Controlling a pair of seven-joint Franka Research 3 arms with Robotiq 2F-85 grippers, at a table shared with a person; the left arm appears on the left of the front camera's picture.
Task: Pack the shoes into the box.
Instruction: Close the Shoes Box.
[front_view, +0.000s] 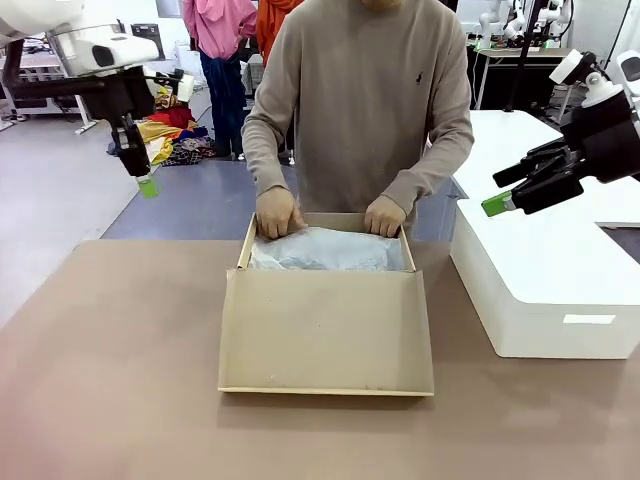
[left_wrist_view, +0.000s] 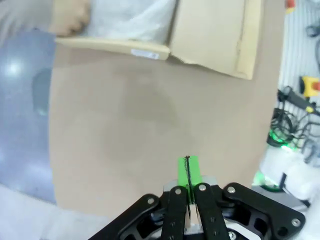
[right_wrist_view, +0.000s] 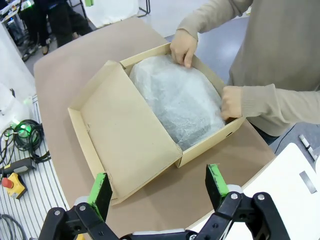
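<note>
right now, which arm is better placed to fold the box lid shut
Right, probably. The right gripper is open and hangs to the right of the box, its wrist view looking down on the whole flap lid. The left gripper is shut and raised off to the left.

Matt tan cardboard box (front_view: 325, 345) holds crinkled white tissue paper (front_view: 325, 250) on a smooth table (front_view: 110, 370).

Inside of box (right_wrist_view: 212, 144) — masked by white tissue paper (right_wrist_view: 180, 97)
</note>
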